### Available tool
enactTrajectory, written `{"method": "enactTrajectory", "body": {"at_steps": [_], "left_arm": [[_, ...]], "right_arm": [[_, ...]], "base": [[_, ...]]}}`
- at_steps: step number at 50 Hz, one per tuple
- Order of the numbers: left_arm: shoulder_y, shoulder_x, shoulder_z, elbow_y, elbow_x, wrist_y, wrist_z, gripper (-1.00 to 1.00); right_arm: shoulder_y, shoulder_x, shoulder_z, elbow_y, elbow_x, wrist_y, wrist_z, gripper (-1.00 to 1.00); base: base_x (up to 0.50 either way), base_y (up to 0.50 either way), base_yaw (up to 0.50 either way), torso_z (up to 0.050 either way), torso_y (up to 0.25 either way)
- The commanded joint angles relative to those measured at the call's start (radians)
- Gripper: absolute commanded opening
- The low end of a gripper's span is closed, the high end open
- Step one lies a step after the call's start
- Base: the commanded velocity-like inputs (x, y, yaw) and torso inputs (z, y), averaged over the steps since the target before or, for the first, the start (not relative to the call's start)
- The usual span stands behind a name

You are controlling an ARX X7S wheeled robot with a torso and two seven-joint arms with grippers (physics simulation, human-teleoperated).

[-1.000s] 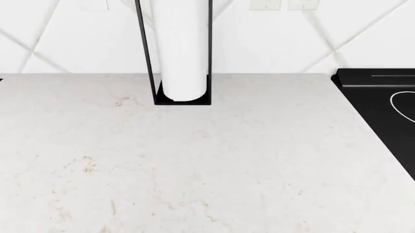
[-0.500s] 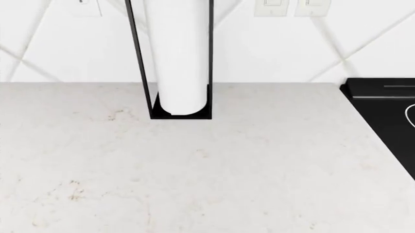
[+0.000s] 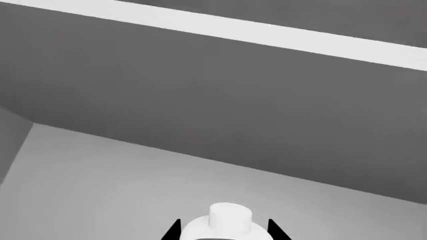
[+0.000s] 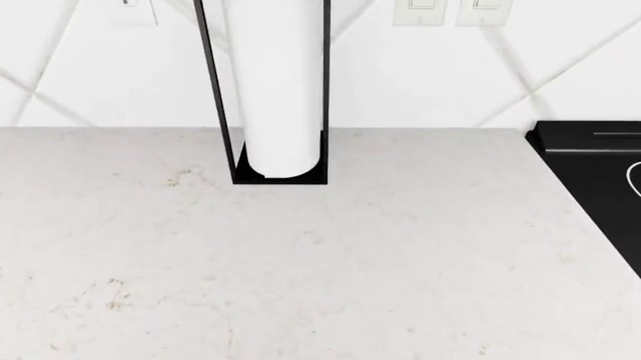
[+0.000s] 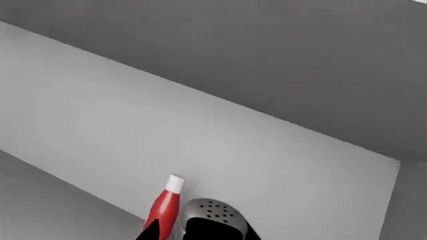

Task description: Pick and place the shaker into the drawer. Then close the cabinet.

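Observation:
In the right wrist view the silver shaker point(image 5: 212, 214) shows its perforated cap end-on, sitting between the black fingertips of my right gripper point(image 5: 202, 232), which seems shut on it. It is in the pale grey inside of the cabinet point(image 5: 220, 135). The left wrist view also looks into the cabinet point(image 3: 100, 190). There a white bottle-shaped thing point(image 3: 225, 224) fills the gap between the tips of my left gripper point(image 3: 225, 232); whether it is gripped I cannot tell. Neither arm appears in the head view.
A red bottle with a white cap point(image 5: 164, 204) stands in the cabinet just beside the shaker. The head view shows the speckled counter point(image 4: 300, 285), a black-framed paper towel roll point(image 4: 278, 97) at the back, and a black cooktop point(image 4: 601, 180) at the right.
Over the first half second the head view shifted: the towel holder and counter edge slid lower and wall outlets came into sight. Since then the view has held still.

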Motion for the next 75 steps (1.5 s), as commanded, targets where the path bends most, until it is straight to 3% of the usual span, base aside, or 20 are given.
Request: {"method": "enactTrajectory", "body": {"at_steps": [1,11,29,43,46,48,49,50,51,53,57,67,75], "left_arm": [[-0.002,0.0,0.0,0.062,-0.05,-0.026,-0.006,-1.0],[-0.002,0.0,0.018,0.042,-0.066,-0.02,-0.003,-1.0],[-0.002,0.0,0.21,-0.061,-0.263,0.054,0.001,-1.0],[-0.002,0.0,0.262,-0.076,-0.313,0.068,0.009,-1.0],[-0.002,0.0,0.348,-0.108,-0.399,0.093,0.02,-1.0],[0.011,0.0,0.492,-0.13,-0.549,0.128,0.024,-1.0],[0.045,-0.001,0.503,-0.104,-0.57,0.125,0.026,-1.0],[0.163,-0.074,0.493,0.046,-0.618,0.042,-0.069,-1.0],[0.297,-0.155,0.476,0.196,-0.686,-0.033,-0.181,-1.0],[0.48,-0.246,0.453,0.496,-0.772,-0.091,-0.299,-1.0],[0.789,-0.387,0.457,1.092,-0.822,-0.078,-0.408,-1.0],[1.157,-0.585,0.485,1.517,-0.827,-0.022,-0.473,-1.0],[1.357,-0.668,0.516,1.641,-0.754,0.048,-0.477,-1.0]], "right_arm": [[0.002,-0.038,0.007,-0.16,-0.059,-0.08,-0.044,-1.0],[0.002,-0.044,0.007,-0.15,-0.066,-0.085,-0.063,-1.0],[0.002,-0.041,0.005,-0.088,-0.048,-0.086,-0.061,-1.0],[0.002,-0.039,0.005,-0.083,-0.054,-0.075,-0.071,-1.0],[0.002,-0.034,0.009,-0.067,-0.037,-0.08,-0.058,-1.0],[0.002,-0.032,0.005,-0.029,-0.03,-0.079,-0.055,-1.0],[0.002,-0.031,0.002,0.004,-0.027,-0.089,-0.051,-1.0],[-0.032,-0.031,0.011,-0.029,-0.026,-0.068,-0.047,-1.0],[-0.143,-0.033,0.005,-0.179,-0.051,0.024,-0.085,-1.0],[-0.321,-0.036,-0.013,-0.479,-0.099,0.181,-0.153,-1.0],[-0.611,-0.052,-0.006,-0.942,-0.179,0.406,-0.209,-1.0],[-0.995,-0.065,-0.075,-1.413,-0.286,0.652,-0.252,-1.0],[-1.202,-0.083,-0.049,-1.579,-0.306,0.681,-0.226,-1.0]], "base": [[0.0,0.0,0.0,0.0,0.0],[-0.29,0.0,0.0,0.0,0.001],[-0.5,0.0,0.0,0.0,0.0],[-0.5,0.0,0.0,0.0,0.0],[-0.33,0.0,0.0,0.0,0.0],[0.0,0.0,0.0,0.0,0.0],[0.0,0.0,0.0,0.0,0.0],[0.0,0.0,0.0,0.0,0.0],[0.0,0.0,0.0,0.0,0.0],[0.0,0.0,0.0,0.0,0.0],[0.0,0.0,0.0,0.0,0.0],[0.0,0.0,0.0,0.0,0.0],[0.0,0.0,0.0,0.0,0.0]]}}
